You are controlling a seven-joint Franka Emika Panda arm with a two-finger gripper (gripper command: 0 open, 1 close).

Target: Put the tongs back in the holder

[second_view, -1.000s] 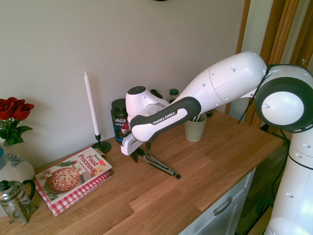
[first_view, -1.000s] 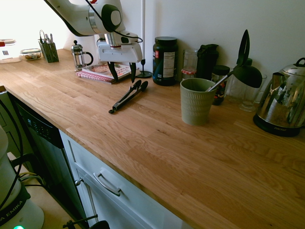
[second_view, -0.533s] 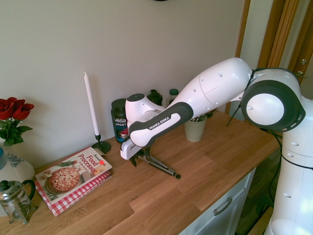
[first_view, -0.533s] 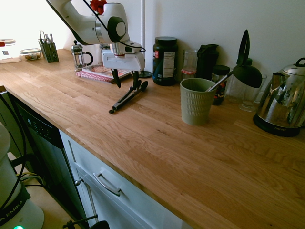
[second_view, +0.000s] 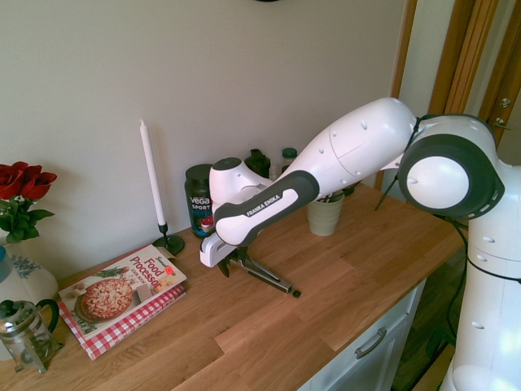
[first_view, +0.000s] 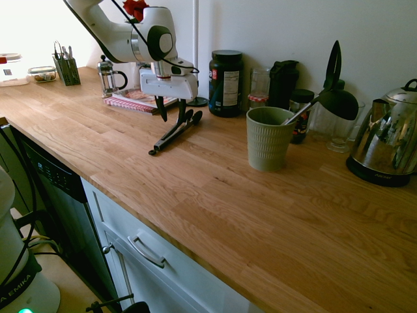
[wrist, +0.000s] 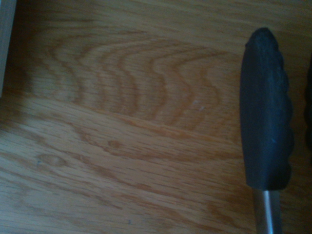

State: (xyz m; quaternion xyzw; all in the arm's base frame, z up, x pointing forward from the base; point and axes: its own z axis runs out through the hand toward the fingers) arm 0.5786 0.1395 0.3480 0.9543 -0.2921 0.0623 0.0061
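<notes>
Gripper low over the counter, fingers spread, nothing held; tongs lie flat near the back edge, black tips directly beneath it, long axis running toward the front edge; holder stands well apart along the counter.

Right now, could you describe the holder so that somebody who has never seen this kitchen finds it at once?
Look along the wooden counter toward the shiny kettle by the wall. A little before the kettle stands the holder, a sage-green round cup with vertical ribs and a black ladle leaning out of it. The jars behind it are dark or clear; it alone is green and ribbed.
</notes>
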